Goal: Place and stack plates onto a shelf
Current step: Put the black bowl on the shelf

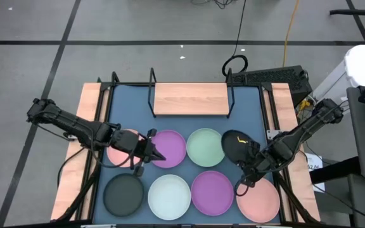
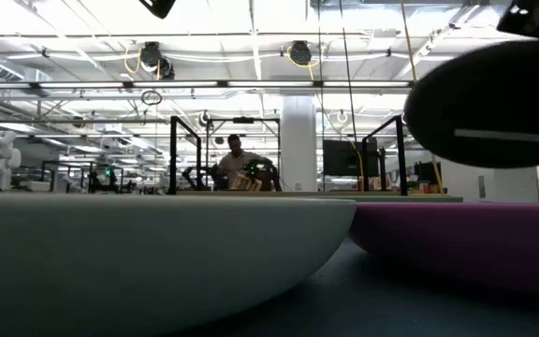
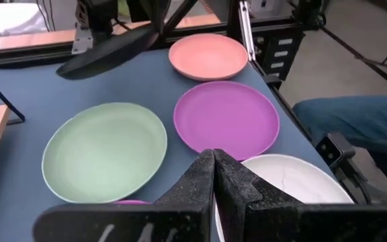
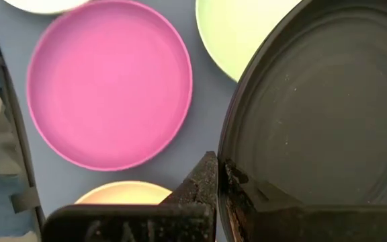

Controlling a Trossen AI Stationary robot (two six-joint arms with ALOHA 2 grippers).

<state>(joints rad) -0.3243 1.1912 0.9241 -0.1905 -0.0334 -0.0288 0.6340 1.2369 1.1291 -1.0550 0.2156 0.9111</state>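
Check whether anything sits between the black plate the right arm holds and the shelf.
Nothing visible does. The right gripper holds the black plate lifted off the table, beside the pale green plate. The shelf lies beyond, its board bare, with only blue tabletop between them.

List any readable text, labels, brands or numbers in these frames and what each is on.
None can be read.
The plates, including the black plate held in the right gripper, are plain.
The shelf bears no marking.
The left gripper shows no label.
The monitors behind the table in the low view are too small to read.
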